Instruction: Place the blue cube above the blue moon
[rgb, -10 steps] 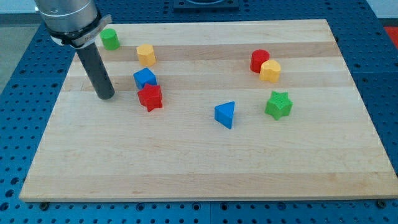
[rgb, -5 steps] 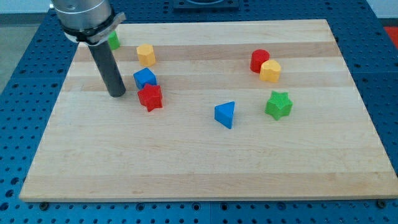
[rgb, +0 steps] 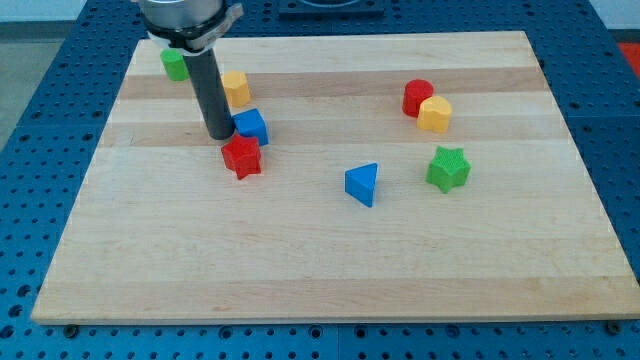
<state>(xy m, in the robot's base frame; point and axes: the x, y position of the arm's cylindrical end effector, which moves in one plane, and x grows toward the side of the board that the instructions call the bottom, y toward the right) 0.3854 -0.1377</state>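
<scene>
Your tip (rgb: 219, 135) has slid right, now touching the blue cube (rgb: 251, 126); there is no hand. The cube seems light and rigid: push its left face.

No readable text, labels, brands, numbers or signs in my camera view. Checked wooden board (rgb: 330, 250): bare wood grain only. Checked coloured blocks: plain faces, no markings legible. Checked my rod and arm housing at 11 o'clock: no lettering legible. Blue perforated surface around board: hole pattern only, no print.
</scene>
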